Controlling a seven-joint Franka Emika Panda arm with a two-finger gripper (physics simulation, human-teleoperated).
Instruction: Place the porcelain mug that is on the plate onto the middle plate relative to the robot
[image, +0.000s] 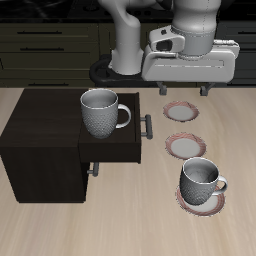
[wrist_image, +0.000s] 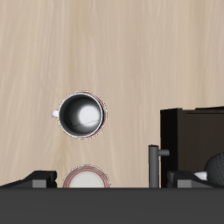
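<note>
Farthest plate (image: 181, 111) fully visible below end effector (image: 187, 90)

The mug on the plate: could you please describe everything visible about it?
The mug is grey-white, finely speckled, ceramic-looking, with a loop handle and a pale inside that looks empty. It stands upright on the plate nearest the table's front edge, covering most of it, so only the pink-brown rim and part of the pale centre show. Nothing else touches it; the gripper is above the table farther back, well clear.

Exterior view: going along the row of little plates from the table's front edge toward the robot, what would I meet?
The porcelain mug standing on the plate → the bare middle plate → a third plate → the robot's hand hanging above the back.
</note>
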